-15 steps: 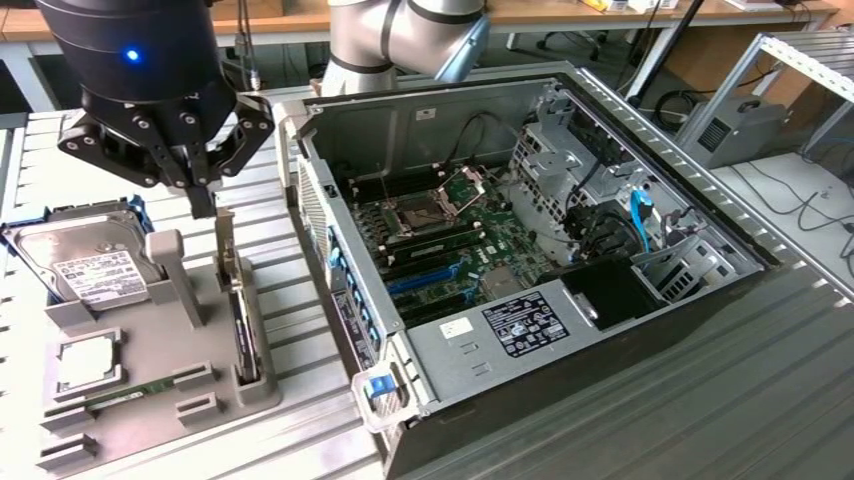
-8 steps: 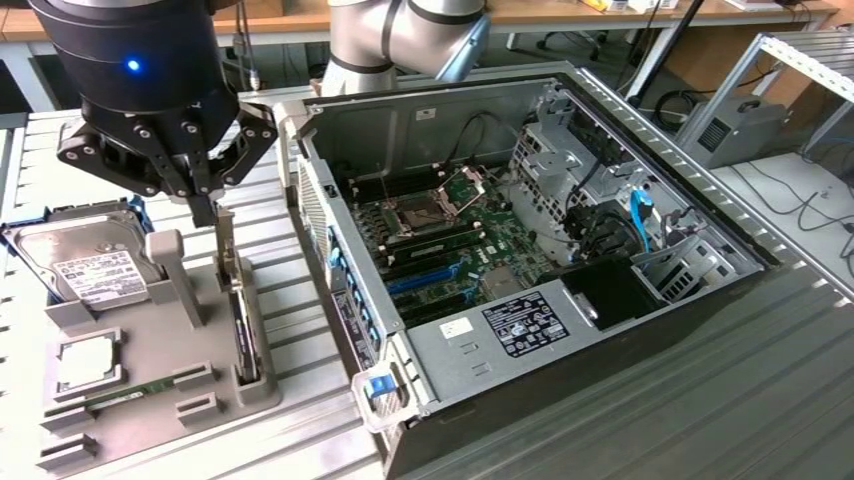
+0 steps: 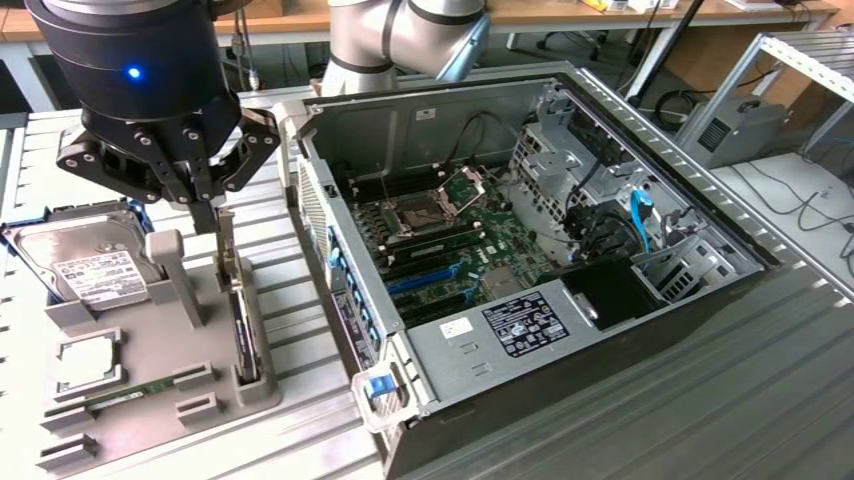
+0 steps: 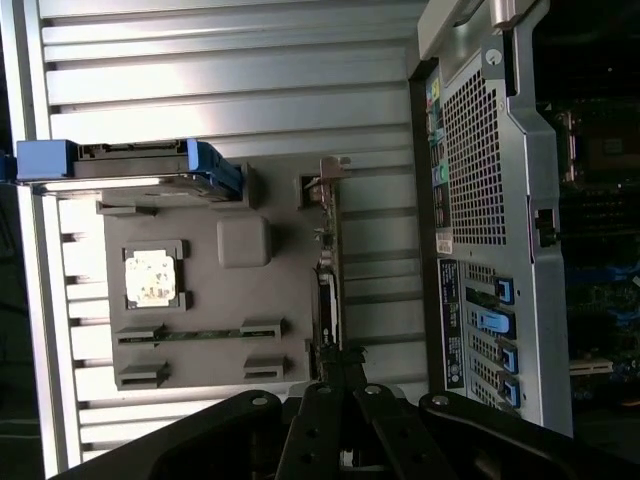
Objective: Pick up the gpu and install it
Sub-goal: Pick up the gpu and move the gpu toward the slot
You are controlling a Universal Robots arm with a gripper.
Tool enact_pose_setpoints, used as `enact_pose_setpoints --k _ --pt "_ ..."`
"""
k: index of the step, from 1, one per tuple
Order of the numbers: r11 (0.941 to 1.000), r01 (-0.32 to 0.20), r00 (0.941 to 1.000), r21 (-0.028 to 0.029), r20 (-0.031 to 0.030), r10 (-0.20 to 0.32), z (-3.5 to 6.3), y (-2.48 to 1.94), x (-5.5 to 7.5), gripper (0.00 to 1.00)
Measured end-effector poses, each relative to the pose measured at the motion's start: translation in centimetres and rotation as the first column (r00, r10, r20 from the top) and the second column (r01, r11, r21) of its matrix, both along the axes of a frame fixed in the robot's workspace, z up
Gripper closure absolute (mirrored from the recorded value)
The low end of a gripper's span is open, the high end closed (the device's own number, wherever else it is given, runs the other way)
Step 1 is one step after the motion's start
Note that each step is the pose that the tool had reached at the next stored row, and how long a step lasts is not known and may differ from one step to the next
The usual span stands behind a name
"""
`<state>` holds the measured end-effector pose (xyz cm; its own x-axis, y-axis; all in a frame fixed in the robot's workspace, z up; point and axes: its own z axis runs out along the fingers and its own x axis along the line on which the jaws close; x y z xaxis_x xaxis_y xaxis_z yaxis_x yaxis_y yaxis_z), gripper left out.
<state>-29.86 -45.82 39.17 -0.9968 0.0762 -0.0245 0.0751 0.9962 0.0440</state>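
Dark board, likely light and stiff but fragile, the gpu (image 3: 240, 320) stands on edge in the grey holder's (image 3: 120, 325) outer slot, where the gripper (image 3: 211, 225) looks clenched on nothing above its top edge, the safest hold.

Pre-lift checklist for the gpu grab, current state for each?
1. Gripper shut on the gpu at its upper edge: no, shut on nothing above it.
2. gpu upright on edge in its holder tray slot, not lifted: ok.
3. Hard drive beside the gripper, not touching it: ok.
4. Computer case side open, motherboard exposed: ok.
5. Target expansion slot free of cables: cannot tell.
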Motion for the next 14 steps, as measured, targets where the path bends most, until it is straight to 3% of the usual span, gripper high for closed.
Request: enact_pose_setpoints --k 10,11,12,14 --pt "1.0000 0.000 1.0000 0.0000 0.0001 0.000 0.00 0.00 0.00 0.89" --pt "1.0000 0.000 1.0000 0.0000 0.0000 0.000 0.00 0.00 0.00 0.76" --pt "1.0000 0.000 1.0000 0.0000 0.0000 0.000 0.00 0.00 0.00 0.76" --pt "1.0000 0.000 1.0000 0.0000 0.0000 0.000 0.00 0.00 0.00 0.64"
